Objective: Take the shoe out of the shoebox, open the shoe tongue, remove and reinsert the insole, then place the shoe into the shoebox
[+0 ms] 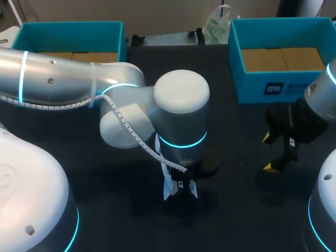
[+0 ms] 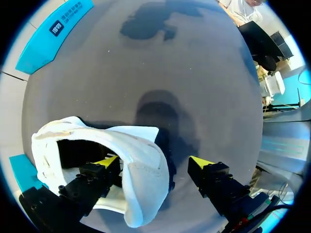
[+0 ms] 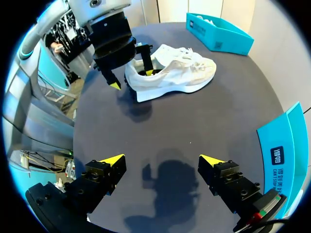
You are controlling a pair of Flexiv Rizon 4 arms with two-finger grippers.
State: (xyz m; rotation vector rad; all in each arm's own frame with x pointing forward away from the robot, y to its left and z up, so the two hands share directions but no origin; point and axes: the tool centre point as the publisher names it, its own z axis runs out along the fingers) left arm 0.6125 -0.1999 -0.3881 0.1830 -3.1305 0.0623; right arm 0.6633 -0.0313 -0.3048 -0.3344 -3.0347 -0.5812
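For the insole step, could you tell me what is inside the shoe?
One finger of the left tool sits inside the shoe; its dark interior hides any insole.

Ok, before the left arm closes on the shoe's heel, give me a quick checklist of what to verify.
1. Shoe out of the box, lying on the table: ok.
2. Left gripper straddles the heel wall, one finger inside the opening and one outside: ok.
3. Both fingers touch the heel wall: not ok, the outer finger stands apart from it.
4. Right gripper open, empty and well apart from the shoe: ok.
5. Insole seated inside the shoe: cannot tell, the opening is dark.
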